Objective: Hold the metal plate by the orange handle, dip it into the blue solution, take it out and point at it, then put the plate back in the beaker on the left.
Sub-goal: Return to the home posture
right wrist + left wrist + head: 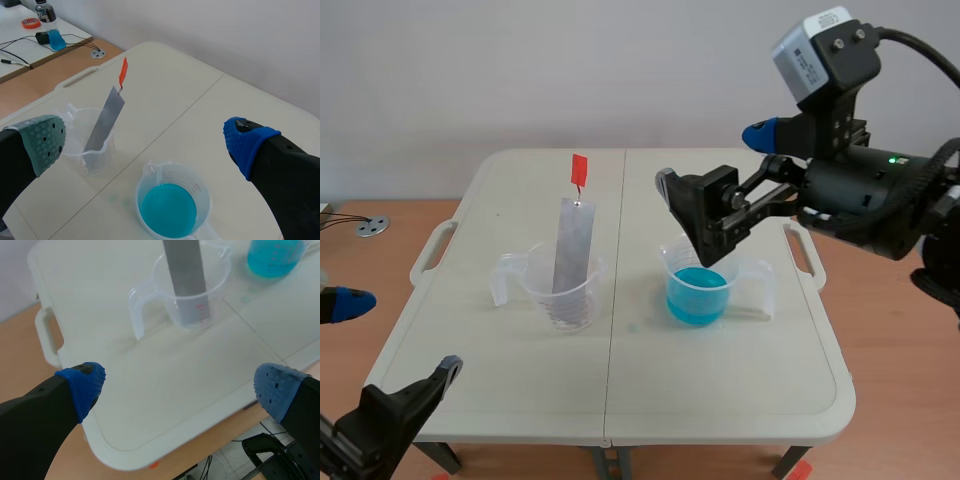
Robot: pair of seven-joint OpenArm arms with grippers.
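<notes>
A grey metal plate point(573, 245) stands tilted in the clear left beaker point(560, 295), its orange handle point(579, 169) sticking up above it. The right beaker point(698, 290) holds the blue solution. My right gripper point(715, 165) hangs open above the blue beaker, holding nothing. In the right wrist view the plate point(104, 120), its handle point(122, 72) and the blue beaker point(170, 207) lie ahead of and below the open right gripper point(145, 142). My left gripper point(180, 385) is open near the table's front left corner. The plate point(185, 265) and its beaker point(200, 300) are well ahead of it.
The white folding table point(620, 400) has carry handles at its left point(430, 250) and right point(807, 250) sides. A wooden desk beyond it holds a metal disc point(372, 226), cables and small items point(47, 30). The blue beaker point(274, 257) sits ahead of the left gripper, off to the right.
</notes>
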